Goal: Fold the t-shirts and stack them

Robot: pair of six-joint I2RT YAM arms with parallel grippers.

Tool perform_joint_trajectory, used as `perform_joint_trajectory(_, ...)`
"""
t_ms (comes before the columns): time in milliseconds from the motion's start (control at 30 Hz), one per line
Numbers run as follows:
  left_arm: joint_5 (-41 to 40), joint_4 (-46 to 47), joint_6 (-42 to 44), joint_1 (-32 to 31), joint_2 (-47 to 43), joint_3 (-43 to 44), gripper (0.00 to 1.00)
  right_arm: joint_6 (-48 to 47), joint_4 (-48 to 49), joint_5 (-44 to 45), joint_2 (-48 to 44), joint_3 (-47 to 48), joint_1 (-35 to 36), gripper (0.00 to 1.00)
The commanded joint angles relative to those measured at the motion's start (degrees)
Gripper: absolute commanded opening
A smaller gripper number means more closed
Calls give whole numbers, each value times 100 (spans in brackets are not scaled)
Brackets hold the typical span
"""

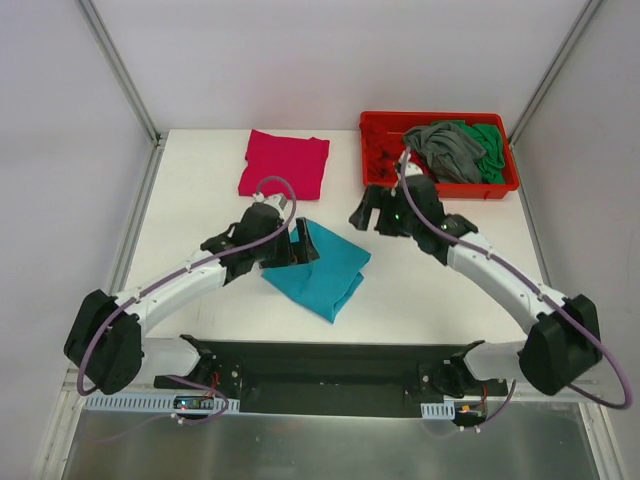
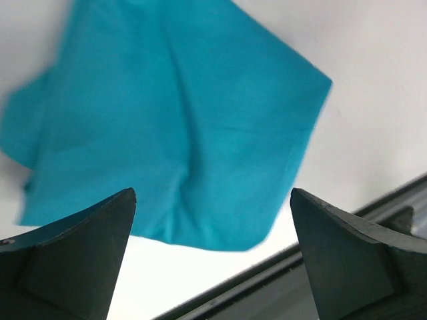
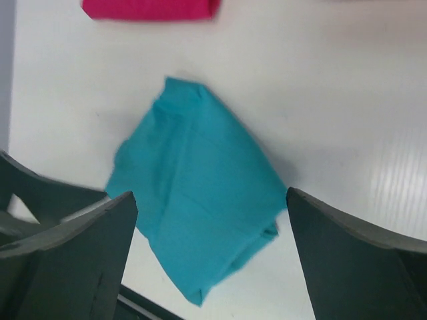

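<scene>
The teal-blue t-shirt (image 1: 322, 272) lies folded on the white tabletop (image 1: 200, 200), near the middle and a little toward the arms. It sits turned like a diamond, with one corner pointing at the near edge. Its surface is smooth apart from a soft crease down the middle, which shows best from the left wrist (image 2: 173, 127). From the right wrist (image 3: 197, 200) the layered edges show along its lower right side.

The left claw (image 1: 300, 245) stands wide open over the shirt's left corner, and nothing sits between its fingers (image 2: 100, 233). Whether it touches the cloth cannot be told from above. In its own camera the shirt looks to be below the fingertips.

The right claw (image 1: 365, 205) is also spread wide and empty. It hangs above bare tabletop between the teal shirt and the red tray (image 1: 450, 190), facing toward the shirt.

The magenta-pink t-shirt (image 1: 285, 165) lies folded flat at the far side of the tabletop, apart from the teal one. Only its near edge enters the right wrist view (image 3: 150, 8).

In the tray at the far right, a grey t-shirt (image 1: 445, 150) is bunched up on top of a green t-shirt (image 1: 492, 150). Both are unfolded.
</scene>
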Motion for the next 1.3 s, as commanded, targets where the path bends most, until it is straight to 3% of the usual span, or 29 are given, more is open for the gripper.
perform_joint_trajectory(0, -5, -910, 906, 819, 343, 604, 99, 795, 186, -65, -546, -1505, 77, 96)
perform_joint_trajectory(133, 837, -963, 1539, 1470, 1054, 1043, 99, 1024, 398, -154, -934, -2087, 384, 96)
perform_joint_trajectory(300, 1569, -945, 2023, 1550, 1960, 1509, 99, 1674, 495, 504, -716, -2184, 1210, 96)
perform_joint_trajectory(400, 1500, -945, 1988, 1646, 2303, 1501, 98, 2087, 696, 979, -619, -2385, 1492, 96)
perform_joint_trajectory(633, 1711, -945, 1848, 1910, 2849, 1571, 86, 2159, 1320, 524, 268, -2439, 1651, 99)
perform_joint_trajectory(867, 1719, -945, 1795, 1981, 3086, 1580, 75, 2009, 1146, 646, 550, -2676, 1607, 79)
perform_joint_trajectory(1067, 1685, -954, 1760, 1963, 3245, 1545, 61, 1729, 961, 690, 612, -2896, 1431, 52)
perform_joint_trajectory(1267, 1500, -954, 1751, 1788, 3420, 1387, 58, 1263, 899, 523, 726, -2765, 1247, 52)
